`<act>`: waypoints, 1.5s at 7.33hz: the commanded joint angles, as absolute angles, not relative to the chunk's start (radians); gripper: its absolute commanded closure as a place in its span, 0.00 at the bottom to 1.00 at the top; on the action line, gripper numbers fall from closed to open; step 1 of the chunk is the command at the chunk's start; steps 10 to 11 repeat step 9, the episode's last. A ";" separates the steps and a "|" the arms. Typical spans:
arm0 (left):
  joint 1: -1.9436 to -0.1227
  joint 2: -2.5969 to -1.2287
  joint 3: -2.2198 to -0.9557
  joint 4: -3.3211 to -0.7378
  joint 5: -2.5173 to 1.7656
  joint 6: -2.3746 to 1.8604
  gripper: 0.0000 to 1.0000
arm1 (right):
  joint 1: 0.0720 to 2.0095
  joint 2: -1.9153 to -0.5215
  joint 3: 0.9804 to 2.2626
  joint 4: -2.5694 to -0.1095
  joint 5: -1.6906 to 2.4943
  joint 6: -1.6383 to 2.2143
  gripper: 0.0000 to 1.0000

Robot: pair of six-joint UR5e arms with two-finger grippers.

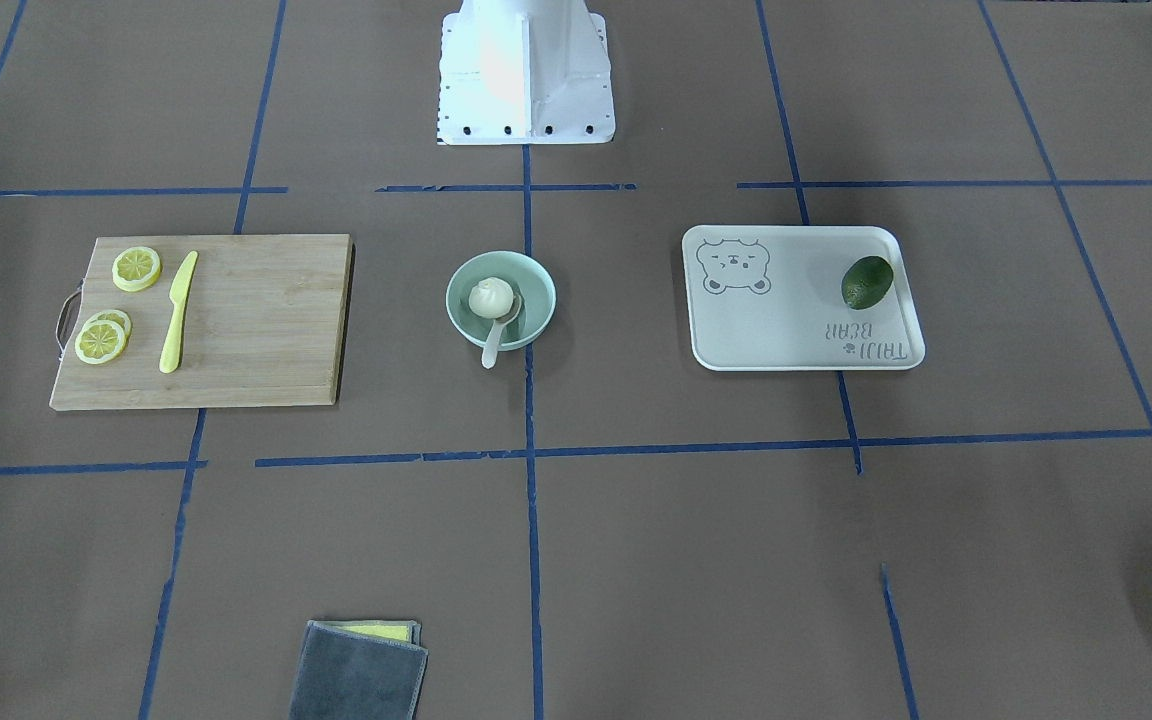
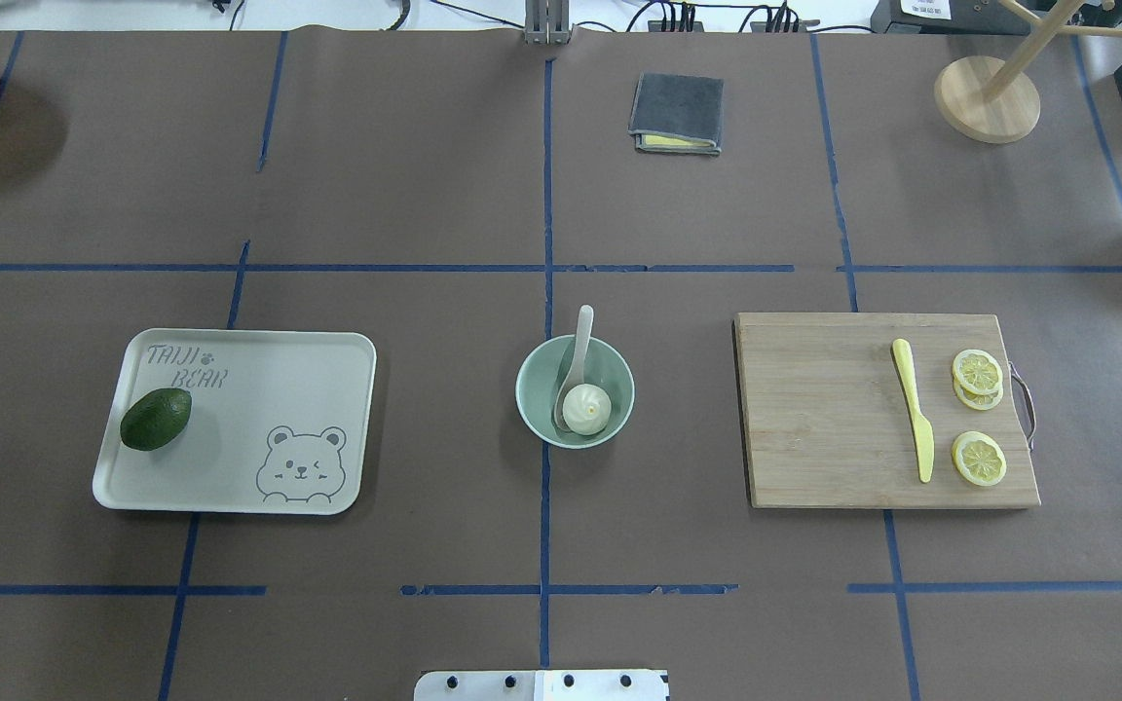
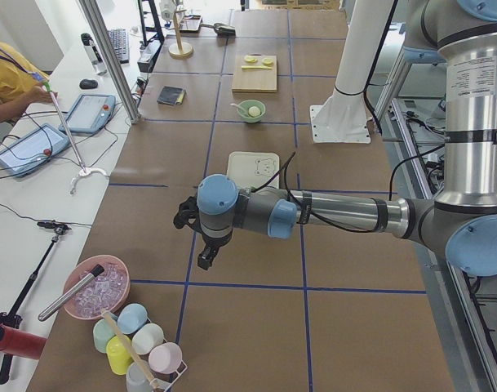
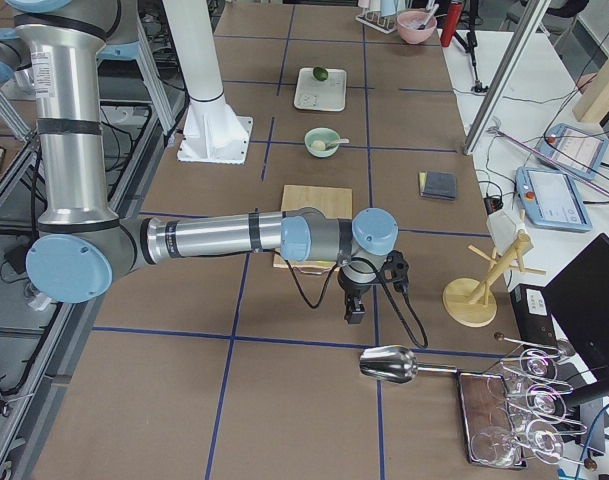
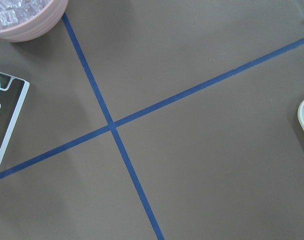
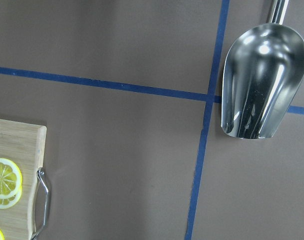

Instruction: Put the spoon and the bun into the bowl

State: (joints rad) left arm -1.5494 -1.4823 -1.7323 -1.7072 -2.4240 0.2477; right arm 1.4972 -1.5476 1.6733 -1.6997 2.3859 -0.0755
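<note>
The pale mint-green bowl (image 2: pixel 614 374) stands at the table's middle and also shows in the front view (image 1: pixel 531 283). The white pleated bun (image 2: pixel 586 407) sits inside it, as the front view (image 1: pixel 491 297) also shows. The off-white spoon (image 2: pixel 581 341) lies with its scoop in the bowl beside the bun, its handle (image 1: pixel 491 348) sticking out over the rim. My left gripper (image 3: pixel 206 260) hangs far off past the tray toward the table's left end. My right gripper (image 4: pixel 353 312) hangs past the cutting board at the right end. Both show only in side views, and both are open.
A cream bear-print tray (image 2: pixel 279 389) holds an avocado (image 2: pixel 156 420). A wooden cutting board (image 2: pixel 824 409) carries a yellow knife (image 2: pixel 914 409) and lemon slices (image 2: pixel 978 372). A grey cloth (image 2: pixel 677 113) lies at the far side. A metal scoop (image 6: pixel 260 82) and a pink bowl (image 5: pixel 27 17) sit at the table's ends.
</note>
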 commanded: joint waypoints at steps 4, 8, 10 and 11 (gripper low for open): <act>-1.551 -1.482 -1.712 -1.619 -2.422 0.108 0.00 | 1.497 -1.554 1.666 -1.700 2.384 -0.075 0.00; -1.549 -1.486 -1.717 -1.621 -2.370 0.063 0.00 | 1.497 -1.560 1.667 -1.677 2.344 -0.077 0.00; -1.551 -1.489 -1.723 -1.620 -2.372 0.066 0.00 | 1.497 -1.560 1.667 -1.671 2.324 -0.077 0.00; -1.551 -1.489 -1.723 -1.620 -2.372 0.066 0.00 | 1.497 -1.560 1.667 -1.671 2.324 -0.077 0.00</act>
